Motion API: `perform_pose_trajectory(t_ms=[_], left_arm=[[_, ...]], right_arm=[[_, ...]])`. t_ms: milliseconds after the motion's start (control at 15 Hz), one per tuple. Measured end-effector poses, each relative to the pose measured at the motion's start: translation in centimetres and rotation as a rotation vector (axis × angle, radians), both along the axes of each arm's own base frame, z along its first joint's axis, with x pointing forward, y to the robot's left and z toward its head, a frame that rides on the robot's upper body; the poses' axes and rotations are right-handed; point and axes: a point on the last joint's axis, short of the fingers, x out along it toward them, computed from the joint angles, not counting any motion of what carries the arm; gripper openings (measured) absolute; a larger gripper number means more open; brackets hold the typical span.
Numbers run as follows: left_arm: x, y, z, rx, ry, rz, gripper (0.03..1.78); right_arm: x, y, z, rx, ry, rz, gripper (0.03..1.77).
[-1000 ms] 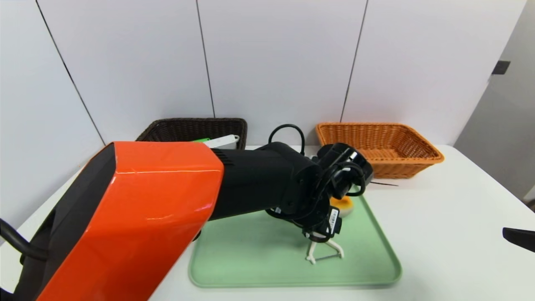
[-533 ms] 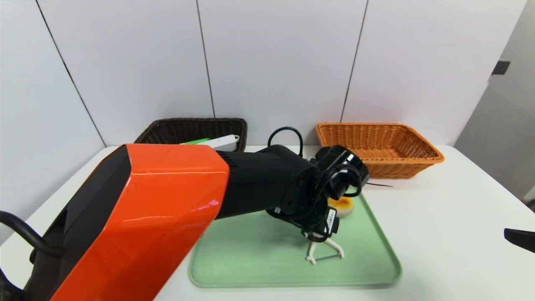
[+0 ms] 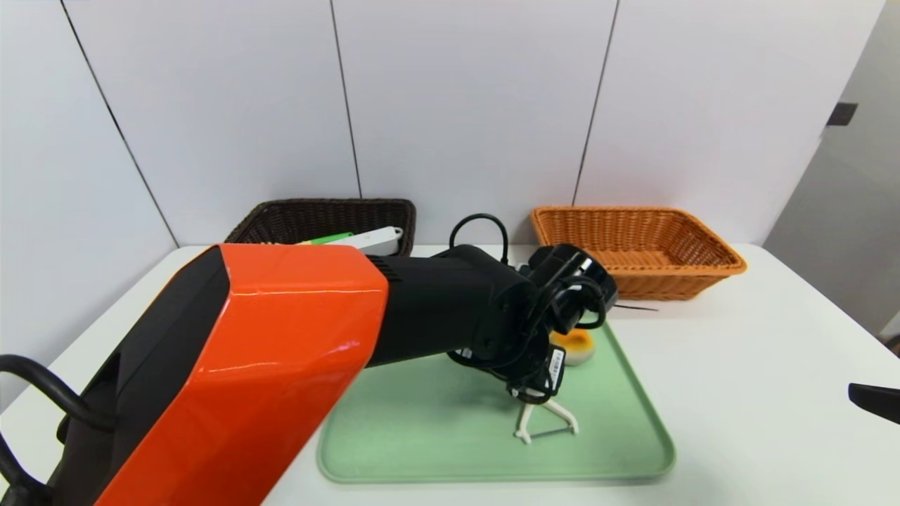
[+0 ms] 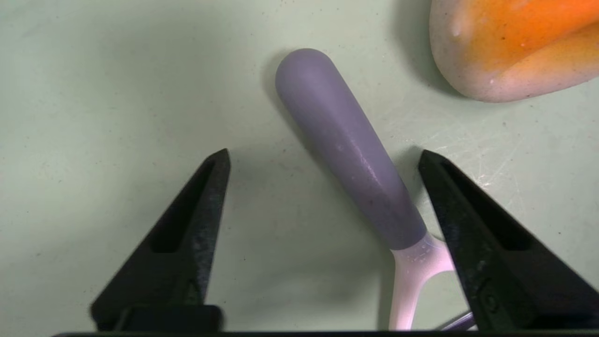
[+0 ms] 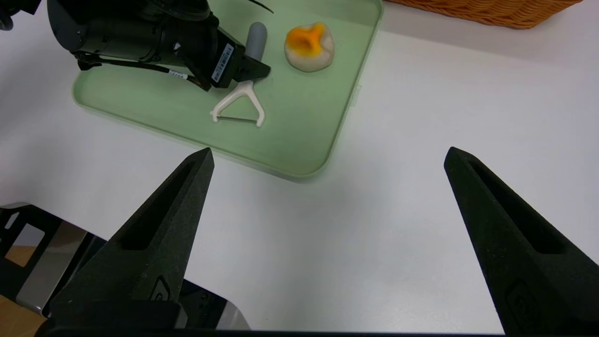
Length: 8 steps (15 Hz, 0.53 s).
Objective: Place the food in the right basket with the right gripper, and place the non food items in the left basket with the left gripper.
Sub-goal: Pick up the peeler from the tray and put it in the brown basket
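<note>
I count two baskets, dark brown basket and orange basket; one tray; one peeler; one pastry.

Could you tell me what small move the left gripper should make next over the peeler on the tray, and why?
Probably close the left gripper on the peeler. Its open jaws already straddle the grey handle low over the green tray, with a finger on each side and nothing gripped yet. The peeler is non-food, so it belongs in the dark left basket. The right gripper waits, open, off the tray.
</note>
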Motion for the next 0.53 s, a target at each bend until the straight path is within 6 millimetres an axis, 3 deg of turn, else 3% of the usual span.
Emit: perform_pose_trajectory(t_ms=[200, 400, 467, 533], left_arm=[[0.06, 0.05, -0.25, 0.011, 0.007, 0.0, 1.01], [0.04, 0.06, -0.35, 0.012, 0.016, -0.005, 0.78], [0.04, 0.07, -0.35, 0.014, 0.016, -0.006, 0.63], [0.03, 0.08, -0.35, 0.017, 0.015, -0.007, 0.35]], right_arm=[[0.05, 0.02, 0.08, 0.0, -0.003, 0.001, 1.7], [0.1, 0.03, 0.15, 0.0, -0.004, 0.001, 1.7], [0.12, 0.04, 0.16, 0.0, -0.004, 0.001, 1.7], [0.14, 0.04, 0.19, 0.001, -0.005, 0.001, 1.7]])
